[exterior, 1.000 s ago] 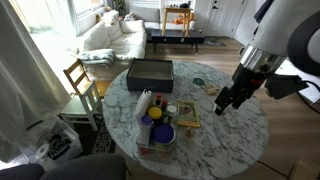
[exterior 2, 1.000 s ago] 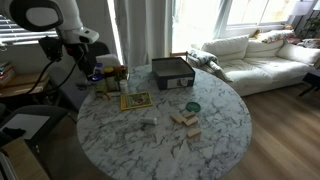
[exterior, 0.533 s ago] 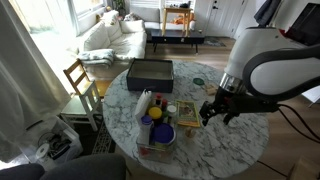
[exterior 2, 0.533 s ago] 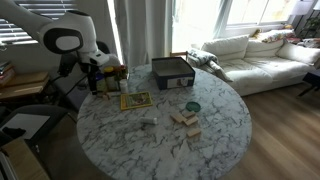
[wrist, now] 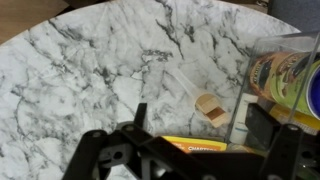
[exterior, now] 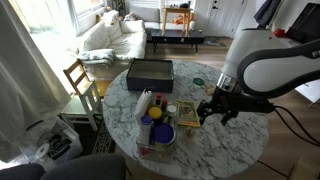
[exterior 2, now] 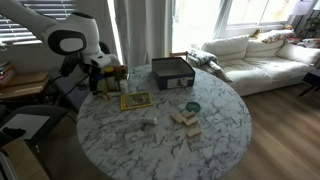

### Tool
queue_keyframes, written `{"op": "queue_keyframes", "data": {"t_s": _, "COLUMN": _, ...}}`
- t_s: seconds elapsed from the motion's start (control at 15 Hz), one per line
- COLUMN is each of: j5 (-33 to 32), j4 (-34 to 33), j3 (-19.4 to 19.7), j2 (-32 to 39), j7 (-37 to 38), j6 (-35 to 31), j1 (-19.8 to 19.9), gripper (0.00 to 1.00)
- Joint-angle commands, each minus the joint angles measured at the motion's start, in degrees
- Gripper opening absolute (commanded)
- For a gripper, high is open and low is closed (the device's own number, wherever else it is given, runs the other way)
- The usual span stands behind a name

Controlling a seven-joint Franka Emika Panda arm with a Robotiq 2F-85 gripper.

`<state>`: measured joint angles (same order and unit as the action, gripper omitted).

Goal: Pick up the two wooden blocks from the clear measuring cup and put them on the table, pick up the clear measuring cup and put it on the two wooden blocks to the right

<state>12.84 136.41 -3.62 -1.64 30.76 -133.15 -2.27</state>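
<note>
Two fingers spread wide, clamped on nothing. Between them, just ahead: one wooden block, apparently inside the clear measuring cup, on marble counter.

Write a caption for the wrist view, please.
Open jaws hang over a marble table, framing a small wooden block beside a clear container.

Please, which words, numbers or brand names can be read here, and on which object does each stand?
Nothing can be read for certain.
Round yellow-and-green label, wrist view: print too blurred.
Yellow strip with dark print, wrist view: too small.
Flat yellow-bordered card on the white marble table, in an exterior view: too small.
</note>
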Motion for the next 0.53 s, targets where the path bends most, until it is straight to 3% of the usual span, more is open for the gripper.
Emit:
{"op": "queue_keyframes", "data": {"t_s": 0.0, "j5": 5.70, "j4": -2.73, "j3": 0.73, "j2": 4.23, "j7": 5.16, "j6": 0.64, "j1": 0.23, "gripper": 1.00}}
{"op": "queue_keyframes", "data": {"t_s": 0.27, "j5": 12.59, "j4": -4.64, "j3": 1.48, "j2": 8.14, "j7": 9.62, "j6": 0.23, "j1": 0.47, "gripper": 1.00}}
{"op": "queue_keyframes", "data": {"t_s": 0.47, "j5": 20.66, "j4": -5.52, "j3": 1.36, "j2": 10.77, "j7": 6.97, "j6": -2.08, "j1": 0.95, "gripper": 1.00}}
